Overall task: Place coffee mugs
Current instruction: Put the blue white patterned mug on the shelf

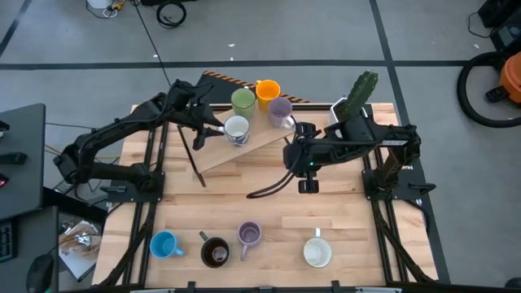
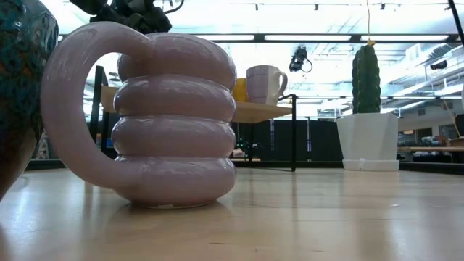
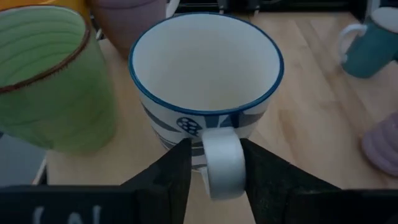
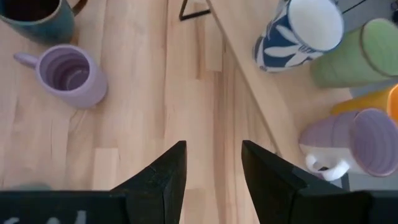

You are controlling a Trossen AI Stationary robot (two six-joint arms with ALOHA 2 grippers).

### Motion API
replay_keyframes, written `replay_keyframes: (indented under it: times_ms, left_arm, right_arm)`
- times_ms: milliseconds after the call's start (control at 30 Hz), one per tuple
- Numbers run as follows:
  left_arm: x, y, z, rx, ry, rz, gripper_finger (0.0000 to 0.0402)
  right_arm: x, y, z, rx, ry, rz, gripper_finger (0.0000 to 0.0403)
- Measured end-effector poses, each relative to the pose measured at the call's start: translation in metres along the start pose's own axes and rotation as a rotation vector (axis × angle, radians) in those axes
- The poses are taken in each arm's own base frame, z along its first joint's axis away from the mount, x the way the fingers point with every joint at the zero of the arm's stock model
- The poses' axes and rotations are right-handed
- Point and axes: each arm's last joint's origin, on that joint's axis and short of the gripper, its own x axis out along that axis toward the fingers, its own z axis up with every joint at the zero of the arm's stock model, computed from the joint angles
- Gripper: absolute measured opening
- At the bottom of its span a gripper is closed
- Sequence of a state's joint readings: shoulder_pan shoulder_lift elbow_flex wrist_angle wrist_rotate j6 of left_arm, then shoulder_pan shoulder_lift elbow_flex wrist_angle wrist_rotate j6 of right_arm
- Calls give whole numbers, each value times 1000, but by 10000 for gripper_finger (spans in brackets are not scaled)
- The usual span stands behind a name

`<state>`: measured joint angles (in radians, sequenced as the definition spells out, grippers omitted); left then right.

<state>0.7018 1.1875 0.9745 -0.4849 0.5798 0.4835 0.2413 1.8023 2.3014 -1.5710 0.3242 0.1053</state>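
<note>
The ribbed lilac mug (image 2: 156, 119) hides the shelf's (image 2: 264, 111) left half — the dark mug (image 2: 22, 87) is edge-cropped.

Two dark jointed arms, black cable trailing, each claw (image 4: 213, 168) with matte black wedge-shaped fingers.

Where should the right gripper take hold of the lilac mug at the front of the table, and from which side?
Probably by its handle. The lilac mug stands upright with its mouth up, among the front mugs, and the handle sticks out sideways, free of its neighbours. The open right gripper could come down from above and close across that loop. The ribbed, rounded body looks harder to pinch.
</note>
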Motion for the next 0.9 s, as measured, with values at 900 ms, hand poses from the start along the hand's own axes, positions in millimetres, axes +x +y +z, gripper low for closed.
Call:
replay_keyframes:
  times_ms: [900]
  left_arm:
    - [-23, 26, -15, 39, -62, 17, 79]
  right_arm:
    - [1, 21, -14, 2, 37, -26, 155]
